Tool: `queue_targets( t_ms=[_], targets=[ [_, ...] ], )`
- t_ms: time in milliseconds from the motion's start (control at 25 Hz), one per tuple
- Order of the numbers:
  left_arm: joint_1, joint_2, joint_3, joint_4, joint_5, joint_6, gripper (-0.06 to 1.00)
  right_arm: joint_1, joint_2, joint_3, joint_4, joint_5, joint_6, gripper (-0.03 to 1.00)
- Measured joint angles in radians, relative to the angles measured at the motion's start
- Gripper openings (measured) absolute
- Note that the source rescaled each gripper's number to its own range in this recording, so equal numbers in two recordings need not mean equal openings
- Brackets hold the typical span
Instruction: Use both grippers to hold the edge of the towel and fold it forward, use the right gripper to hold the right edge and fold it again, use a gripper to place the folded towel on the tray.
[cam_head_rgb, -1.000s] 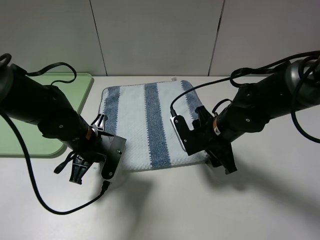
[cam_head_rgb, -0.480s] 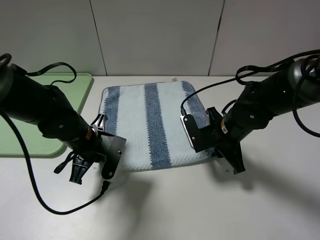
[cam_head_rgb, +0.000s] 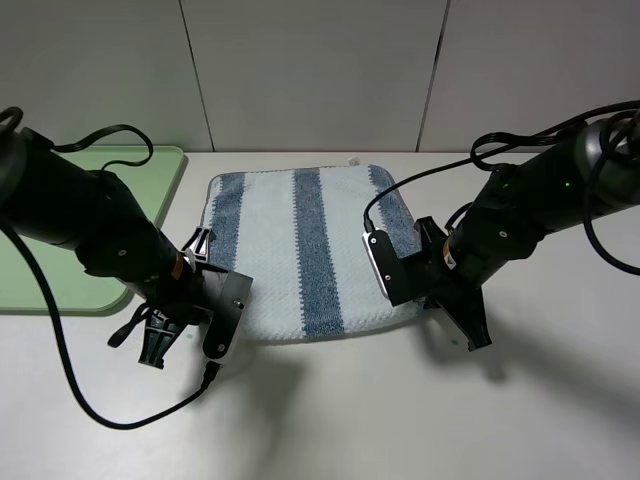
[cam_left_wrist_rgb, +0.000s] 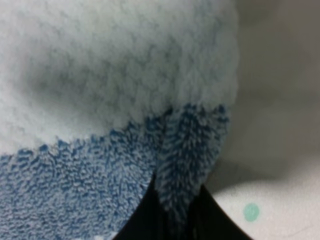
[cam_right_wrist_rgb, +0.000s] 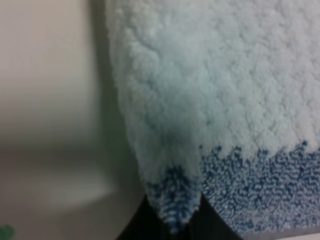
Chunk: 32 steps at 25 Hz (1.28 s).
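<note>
Two grips noted: left gripper (cam_left_wrist_rgb: 172, 212) and right gripper (cam_right_wrist_rgb: 172, 220) each closed on a thin towel (cam_head_rgb: 300, 250) pinch; either may slip mid-fold, skewing it.

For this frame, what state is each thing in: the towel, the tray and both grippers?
towel: spread out unfolded on the table, with both near corners pinched.
left gripper: shut on one near corner of the towel.
right gripper: shut on the other near corner of the towel.
tray: flat on the table to the left of the towel; the towel is not on it.
</note>
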Motion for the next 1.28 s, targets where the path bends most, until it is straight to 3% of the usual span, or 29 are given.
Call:
queue_targets(
  t_ms=[480,1280],
  targets=[
    [0.0,-0.014,0.001,0.0,0.035,0.0,0.01,0.0,-0.027,0.001,0.026,0.01,0.0,0.0],
    [-0.007,-0.292,-0.002,-0.006,0.225,0.0,0.0,0.0,-0.269,0.022,0.164,0.206,0.0,0.0]
  ],
)
